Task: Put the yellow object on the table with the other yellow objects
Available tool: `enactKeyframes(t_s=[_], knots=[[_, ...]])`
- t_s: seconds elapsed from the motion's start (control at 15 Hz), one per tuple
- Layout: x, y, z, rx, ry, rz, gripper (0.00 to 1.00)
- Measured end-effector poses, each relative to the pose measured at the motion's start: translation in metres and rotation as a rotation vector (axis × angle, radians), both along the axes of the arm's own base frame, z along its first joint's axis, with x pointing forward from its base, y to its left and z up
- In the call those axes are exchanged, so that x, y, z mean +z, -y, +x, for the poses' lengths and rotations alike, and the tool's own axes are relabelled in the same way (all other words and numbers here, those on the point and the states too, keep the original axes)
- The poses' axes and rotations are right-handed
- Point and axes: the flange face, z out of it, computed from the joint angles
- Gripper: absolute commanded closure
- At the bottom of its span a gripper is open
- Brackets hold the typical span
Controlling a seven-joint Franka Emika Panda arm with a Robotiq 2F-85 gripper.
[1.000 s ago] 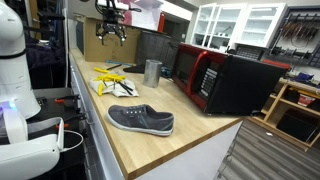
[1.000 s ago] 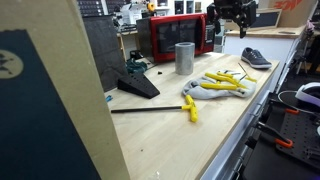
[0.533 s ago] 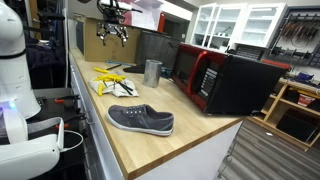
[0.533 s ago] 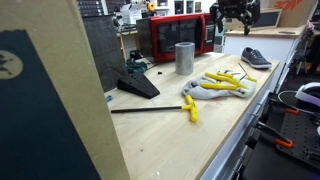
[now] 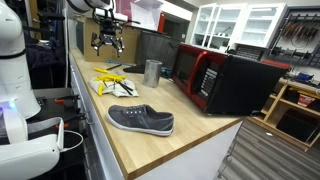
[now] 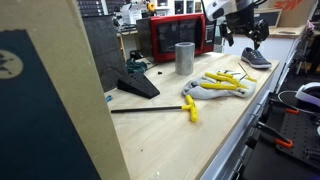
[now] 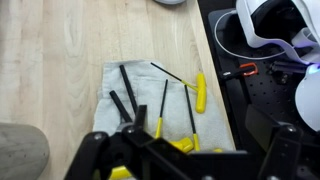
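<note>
Yellow object (image 6: 190, 107) lies flat on the table (image 6: 200, 140), left of the other yellow objects (image 6: 222, 84), near them but apart. Its long axis runs left-right along the counter: the thin dark shaft stretches left and the yellow handle sits at the right end, toward the cluster. Both exterior views show the shaft. In an exterior view from the shoe end, the yellow handle (image 5: 112, 67) is just a small yellow bit beyond the cluster (image 5: 113, 82).

The wrist view alone shows the cluster from above. Dark shafts are fanned over a pale cloth (image 7: 120, 85), with yellow handles toward the near edge and one handle off the cloth's right side. I cannot tell whether the lone piece is in that view.

Gripper (image 5: 107, 42) hangs high over the table, clear of everything. Its fingers are spread wide with nothing between them, as the wrist view confirms (image 7: 185, 160).

Metal cup (image 6: 184, 57) and red-fronted microwave (image 6: 180, 35) stand behind the cluster. Grey shoe (image 5: 141, 120) lies on the near part of the table.
</note>
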Motion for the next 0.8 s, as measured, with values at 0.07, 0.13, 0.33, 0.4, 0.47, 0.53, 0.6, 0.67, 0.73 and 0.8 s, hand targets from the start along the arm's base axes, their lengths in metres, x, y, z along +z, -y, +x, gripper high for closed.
enactKeyframes(t_s=[0.07, 0.13, 0.33, 0.4, 0.47, 0.53, 0.6, 0.67, 0.73, 0.8], knots=[[-0.01, 0.004, -0.002, -0.014, -0.004, 0.005, 0.0], [-0.02, 0.009, -0.003, -0.03, -0.008, 0.007, 0.0], [-0.047, 0.023, -0.006, -0.047, -0.031, -0.006, 0.0], [-0.053, 0.027, -0.006, -0.044, -0.037, -0.018, 0.0], [-0.058, 0.031, -0.007, -0.037, -0.043, -0.032, 0.0], [-0.063, 0.034, -0.008, -0.029, -0.05, -0.05, 0.0], [-0.066, 0.037, -0.008, -0.017, -0.057, -0.068, 0.0], [-0.069, 0.038, -0.008, -0.006, -0.063, -0.081, 0.0], [-0.071, 0.039, -0.009, 0.007, -0.067, -0.095, 0.0], [-0.073, 0.04, -0.009, 0.019, -0.072, -0.106, 0.0]])
